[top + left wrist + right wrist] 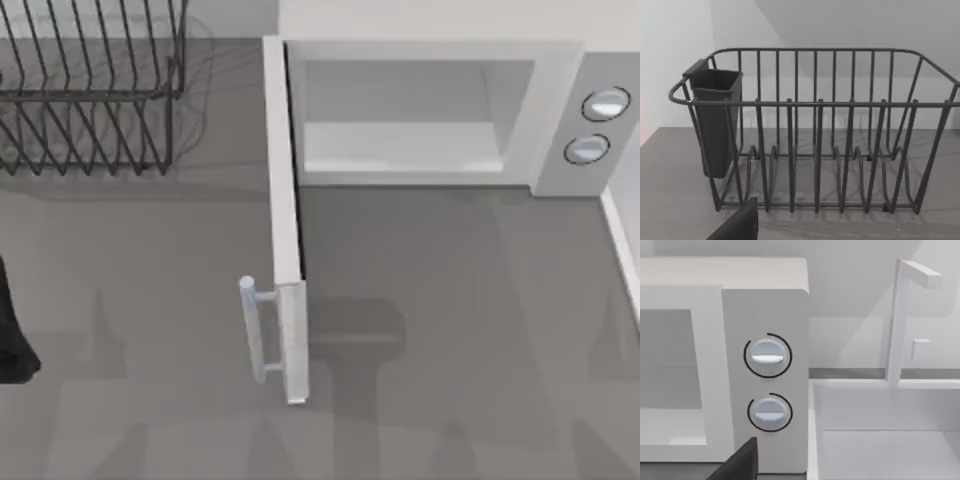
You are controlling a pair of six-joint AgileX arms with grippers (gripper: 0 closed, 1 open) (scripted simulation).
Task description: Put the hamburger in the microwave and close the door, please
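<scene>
The white microwave [430, 110] stands at the back right of the table, its pale cavity bare. Its door [285, 230] is swung wide open and juts toward the table's front, with the grey bar handle [255, 330] on its left side. The hamburger is out of view. In the right wrist view the microwave's grey panel [765, 305] with two round knobs is close ahead, and a dark part of my right gripper [740, 462] shows low in that picture. A dark part of my left arm [12, 335] sits at the table's left edge; a dark piece of my left gripper [740, 225] faces the rack.
A dark wire dish rack [90, 90] stands at the back left, with a dark cup holder [715, 120] hung on one end. A white basin [890, 440] with a thin white post [897, 325] lies right of the microwave. Grey tabletop spreads in front of the microwave.
</scene>
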